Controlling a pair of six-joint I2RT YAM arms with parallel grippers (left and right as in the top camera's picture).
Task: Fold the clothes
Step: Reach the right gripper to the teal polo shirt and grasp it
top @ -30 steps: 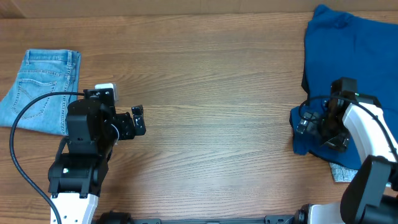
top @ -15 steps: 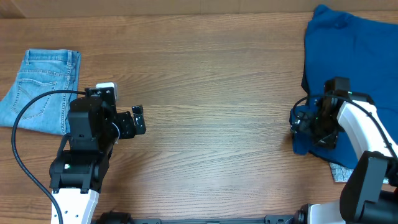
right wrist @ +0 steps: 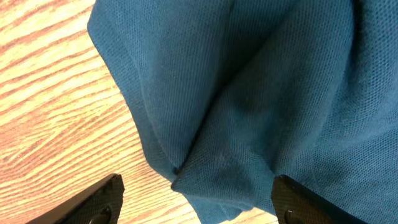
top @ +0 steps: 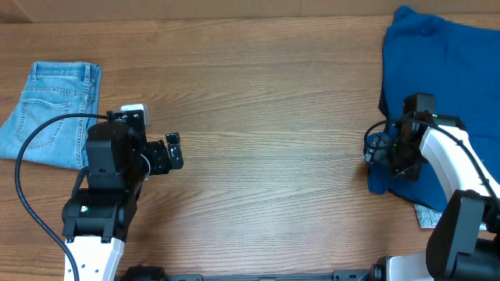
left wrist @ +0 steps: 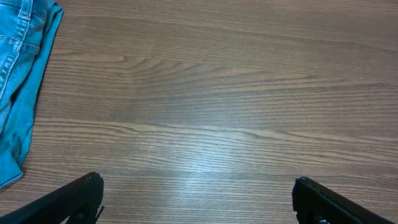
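- The right gripper [top: 379,153] has edged up along the near-left border of the large mid-blue jersey top [top: 437,70], which lies spread but rumpled at the right end of the brown wood-grain table [top: 273,94]. A second ago the same arm sat lower on the cloth.
- The right wrist view shows the right gripper's [right wrist: 199,200] black fingers [right wrist: 99,198] apart, one on each side of a creased corner of the mid-blue jersey top [right wrist: 261,93]. The fabric lies between them and nothing is pinched yet.
- By appearances this shift lines the jaws up over the hem, the first grab needed before the top can be dragged out flat and folded.
- The left gripper [top: 173,151] has not moved in the past second. It hangs over bare wood in the left half of the table, jaws wide apart and empty, as the left wrist view confirms [left wrist: 199,202].
- The small light-blue denim jeans [top: 51,109] lie flat at the far-left edge, just beside the left arm and untouched; their edge shows in the left wrist view [left wrist: 18,81].
- No fold has been made on the top so far.
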